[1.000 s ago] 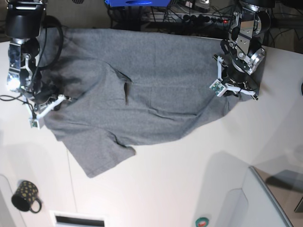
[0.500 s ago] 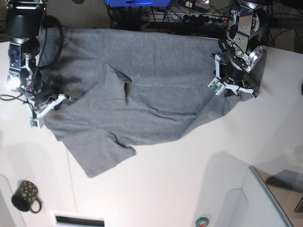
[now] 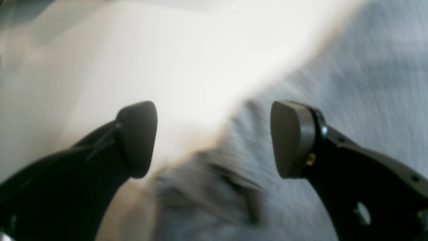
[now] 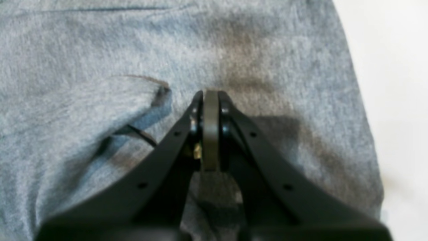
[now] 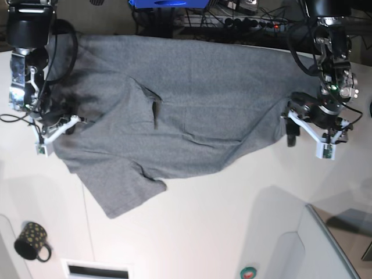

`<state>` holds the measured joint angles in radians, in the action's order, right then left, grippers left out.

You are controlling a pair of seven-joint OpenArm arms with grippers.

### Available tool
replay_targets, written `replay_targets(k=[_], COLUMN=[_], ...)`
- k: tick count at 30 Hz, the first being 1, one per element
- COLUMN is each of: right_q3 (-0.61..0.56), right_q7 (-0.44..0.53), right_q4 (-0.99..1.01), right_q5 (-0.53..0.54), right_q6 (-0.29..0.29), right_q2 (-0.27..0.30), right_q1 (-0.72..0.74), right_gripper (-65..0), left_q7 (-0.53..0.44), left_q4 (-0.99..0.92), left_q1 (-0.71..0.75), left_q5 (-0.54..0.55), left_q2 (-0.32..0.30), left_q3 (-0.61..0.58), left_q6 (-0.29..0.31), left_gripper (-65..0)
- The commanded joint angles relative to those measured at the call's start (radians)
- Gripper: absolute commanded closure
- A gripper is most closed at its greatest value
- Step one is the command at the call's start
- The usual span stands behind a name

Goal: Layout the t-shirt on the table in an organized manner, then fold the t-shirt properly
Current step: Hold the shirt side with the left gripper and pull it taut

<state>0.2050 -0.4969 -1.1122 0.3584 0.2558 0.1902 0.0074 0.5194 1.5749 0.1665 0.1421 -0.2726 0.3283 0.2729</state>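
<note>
The t-shirt [image 5: 180,110] is spread across the upper half of the table [image 5: 221,221]. At the right of the frame, the left gripper [image 5: 308,138] is seen with fingers spread wide over the shirt's edge. At the left, the right gripper [image 5: 55,135] is pressed together on the cloth.

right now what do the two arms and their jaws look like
Both arms are black and silver metal with black cables. The left gripper and right gripper have white brackets in the base view. Up close, black curved links carry rounded grey-olive pads.
</note>
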Motion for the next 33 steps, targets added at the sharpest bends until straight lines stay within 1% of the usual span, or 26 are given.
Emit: replay_targets(k=[1, 4, 7, 10, 13, 16, 20, 28, 33], right_q3=[0.003, 0.003, 0.003, 0.003, 0.003, 0.003, 0.003, 0.003, 0.003], right_q7=[-0.006, -0.006, -0.006, -0.006, -0.006, -0.006, -0.006, -0.006, -0.009], right_q4=[-0.007, -0.007, -0.007, -0.007, -0.009, -0.013, -0.013, -0.015, -0.013], right_q5=[-0.008, -0.008, -0.008, -0.008, -0.008, -0.008, -0.008, -0.008, -0.008], right_q6=[0.006, 0.006, 0.006, 0.006, 0.006, 0.006, 0.006, 0.006, 0.006], right_q2=[0.010, 0.009, 0.007, 0.005, 0.005, 0.005, 0.005, 0.007, 0.005], right_q1=[0.009, 0.019, 0.021, 0.021, 0.022, 0.022, 0.022, 0.022, 0.030], right_gripper=[-0.6, -0.5, -0.5, -0.5, -0.5, -0.5, -0.5, -0.3, -0.3], left_q7=[0.029, 0.106, 0.123, 0.120, 0.120, 0.120, 0.120, 0.126, 0.127], left_q4=[-0.021, -0.129, -0.207, -0.255, -0.285, -0.322, -0.356, -0.364, -0.333], left_q1=[-0.031, -0.095, -0.129, -0.138, -0.164, -0.183, -0.209, -0.203, -0.163], left_q5=[0.049, 0.133, 0.187, 0.198, 0.198, 0.198, 0.198, 0.199, 0.201], left_q2=[-0.017, -0.060, -0.077, -0.090, -0.090, -0.090, -0.084, -0.083, -0.084], left_q3=[0.022, 0.024, -0.001, -0.031, -0.076, -0.102, -0.105, -0.107, -0.105], left_q6=[-0.001, -0.001, -0.001, -0.001, -0.001, -0.001, -0.001, -0.001, -0.001], left_gripper=[-50.8, -50.8, -50.8, -50.8, -50.5, -46.6, -41.1, -41.0, -41.0])
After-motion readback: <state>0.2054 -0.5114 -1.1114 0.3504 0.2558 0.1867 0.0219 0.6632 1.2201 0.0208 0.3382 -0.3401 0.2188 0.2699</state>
